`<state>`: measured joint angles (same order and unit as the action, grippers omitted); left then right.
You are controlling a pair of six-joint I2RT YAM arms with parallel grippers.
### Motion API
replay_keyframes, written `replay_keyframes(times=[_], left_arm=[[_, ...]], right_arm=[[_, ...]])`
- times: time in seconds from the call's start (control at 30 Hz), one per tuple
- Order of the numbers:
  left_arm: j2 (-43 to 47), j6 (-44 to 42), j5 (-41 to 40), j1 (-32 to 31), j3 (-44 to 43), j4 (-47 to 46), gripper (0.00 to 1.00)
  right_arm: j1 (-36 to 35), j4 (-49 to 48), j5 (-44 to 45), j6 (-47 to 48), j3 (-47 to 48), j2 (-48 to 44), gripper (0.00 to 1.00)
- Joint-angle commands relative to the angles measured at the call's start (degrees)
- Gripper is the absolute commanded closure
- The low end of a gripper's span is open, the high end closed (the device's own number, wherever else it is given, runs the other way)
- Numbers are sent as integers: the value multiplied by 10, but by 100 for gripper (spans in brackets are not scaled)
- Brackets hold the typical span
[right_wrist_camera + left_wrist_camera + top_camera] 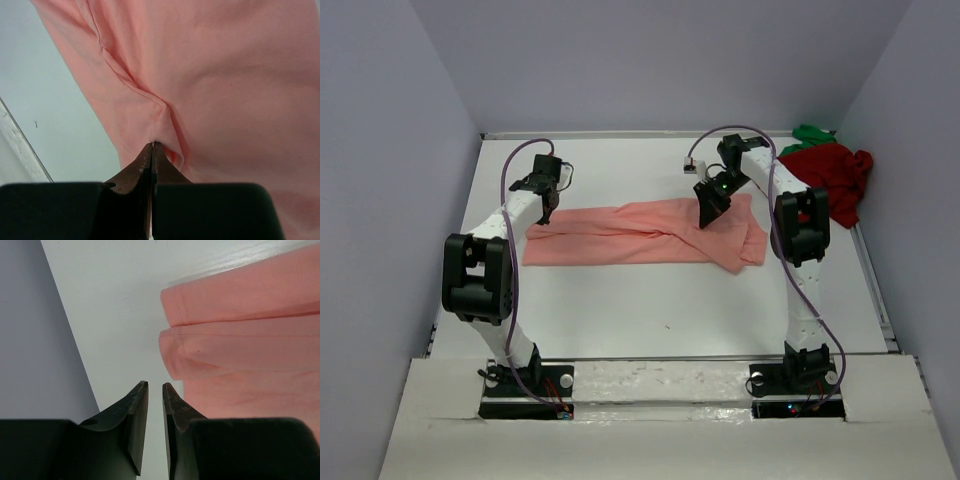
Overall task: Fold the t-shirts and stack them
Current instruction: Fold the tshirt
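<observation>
The salmon-pink t-shirt [640,235] lies folded into a long band across the middle of the white table. At its left end my left gripper [542,215] hovers just off the cloth edge. In the left wrist view its jaws [155,385] stand a narrow gap apart, with bare table between them and the shirt's folded hem [240,340] to the right. My right gripper [708,212] is down on the shirt's right part. The right wrist view shows it [152,145] shut, pinching a small ridge of the pink cloth [225,75]. A dark red t-shirt [835,175] and a green crumple [812,133] lie at the back right corner.
Grey-lilac walls [410,150] close in the table on the left, back and right. A small white box on a cable [692,167] is the right arm's wrist camera. A raised white strip [20,150] runs along the table's edge in the right wrist view.
</observation>
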<state>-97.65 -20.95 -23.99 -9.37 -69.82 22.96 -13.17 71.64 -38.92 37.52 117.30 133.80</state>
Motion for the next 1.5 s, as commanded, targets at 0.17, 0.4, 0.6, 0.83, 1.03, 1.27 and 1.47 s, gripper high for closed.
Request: replay_keyframes(times=[0.17,0.4,0.6,0.83,1.03,1.27,1.47], left_arm=[[5,-5,-9,-8,-6,5,69],[7,-5,-7,-11,-7,6,70],[7,-4,-6,-12,-7,5,70],[18,-8,-10,-13,7,-2,69],[17,-10,-17,-13,11,-6,69],[9,-10,-19,-13,10,-5,69],[7,-12,-17,-13,12,-5,69]], right_arm=[[-8,38,-41,19,-23,-69,100],[-25,52,-63,29,-89,-123,100],[-38,28,-38,16,-123,-144,94],[-38,-51,32,-10,-96,-125,31],[-38,-77,75,-24,-40,-91,28],[-38,-77,96,-20,-9,-52,30],[-38,-84,93,-13,-34,-45,33]])
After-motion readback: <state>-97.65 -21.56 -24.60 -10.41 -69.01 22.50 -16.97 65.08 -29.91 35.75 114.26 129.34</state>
